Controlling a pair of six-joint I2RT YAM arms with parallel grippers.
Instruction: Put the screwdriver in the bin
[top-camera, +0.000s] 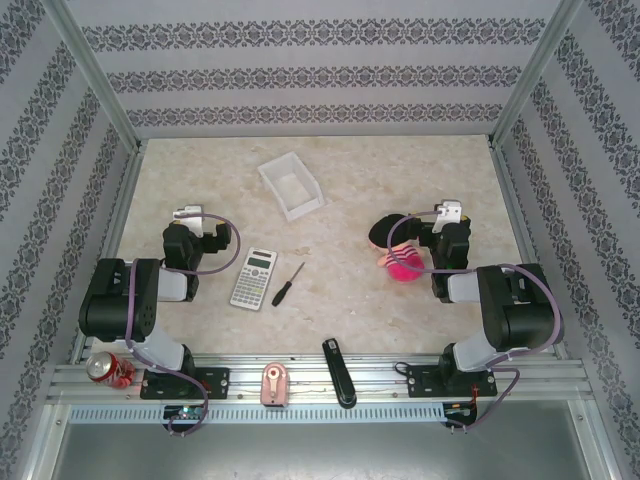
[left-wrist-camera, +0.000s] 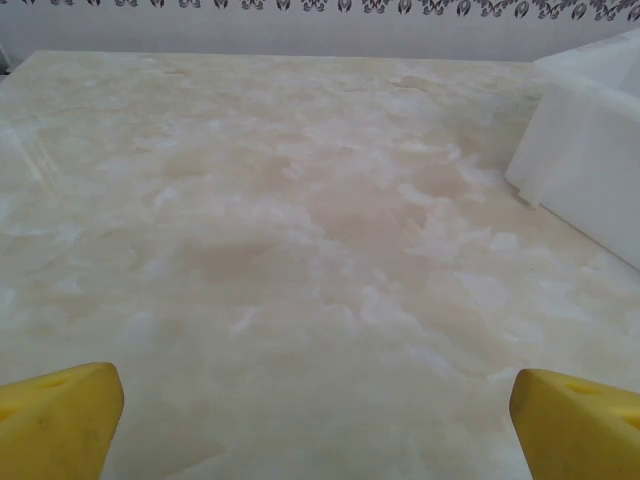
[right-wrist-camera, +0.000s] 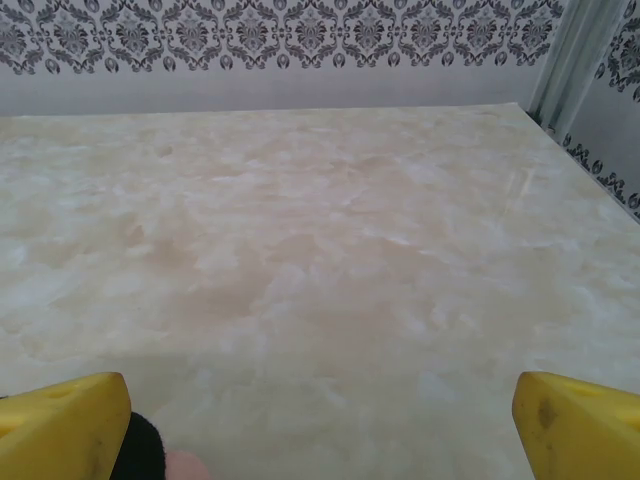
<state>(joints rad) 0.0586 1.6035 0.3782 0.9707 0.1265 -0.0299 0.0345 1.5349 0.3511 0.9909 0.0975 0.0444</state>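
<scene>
The screwdriver (top-camera: 290, 278), slim with a black handle, lies on the table just right of the grey calculator (top-camera: 254, 278). The white bin (top-camera: 291, 186) stands farther back near the middle, and its wall (left-wrist-camera: 590, 150) fills the right edge of the left wrist view. My left gripper (top-camera: 190, 222) hovers left of the calculator, its yellow fingertips (left-wrist-camera: 60, 415) wide apart over bare table. My right gripper (top-camera: 447, 220) sits at the right side, fingertips (right-wrist-camera: 575, 420) also spread with nothing between them.
A pink and black plush toy (top-camera: 396, 248) lies just left of the right gripper. On the front rail sit a red soda can (top-camera: 110, 369), a pink pencil sharpener (top-camera: 273, 383) and a black stapler (top-camera: 339, 372).
</scene>
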